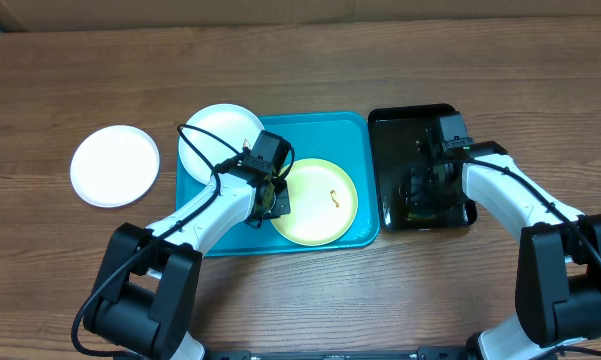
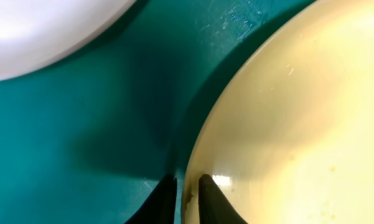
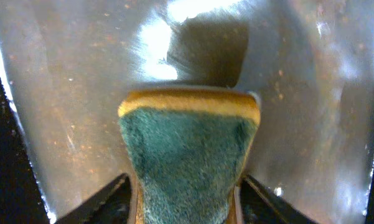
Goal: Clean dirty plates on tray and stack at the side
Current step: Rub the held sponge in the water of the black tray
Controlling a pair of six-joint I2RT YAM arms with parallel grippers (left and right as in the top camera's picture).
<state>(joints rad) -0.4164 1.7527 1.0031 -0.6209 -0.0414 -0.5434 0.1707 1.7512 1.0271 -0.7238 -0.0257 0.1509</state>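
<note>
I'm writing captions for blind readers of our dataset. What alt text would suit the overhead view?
From above: the left gripper meets the left rim of a smeared yellow-green plate on a turquoise tray, a white plate at the tray's upper-left corner. A second white plate lies on the table to the left; the right gripper hangs over a black tray.

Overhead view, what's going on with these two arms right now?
The left gripper straddles the rim of the yellow-green plate, which lies smeared on the turquoise tray. The right gripper is open around a sponge in the black tray. One white plate rests over the tray's far left corner, another on the table to the left.
</note>
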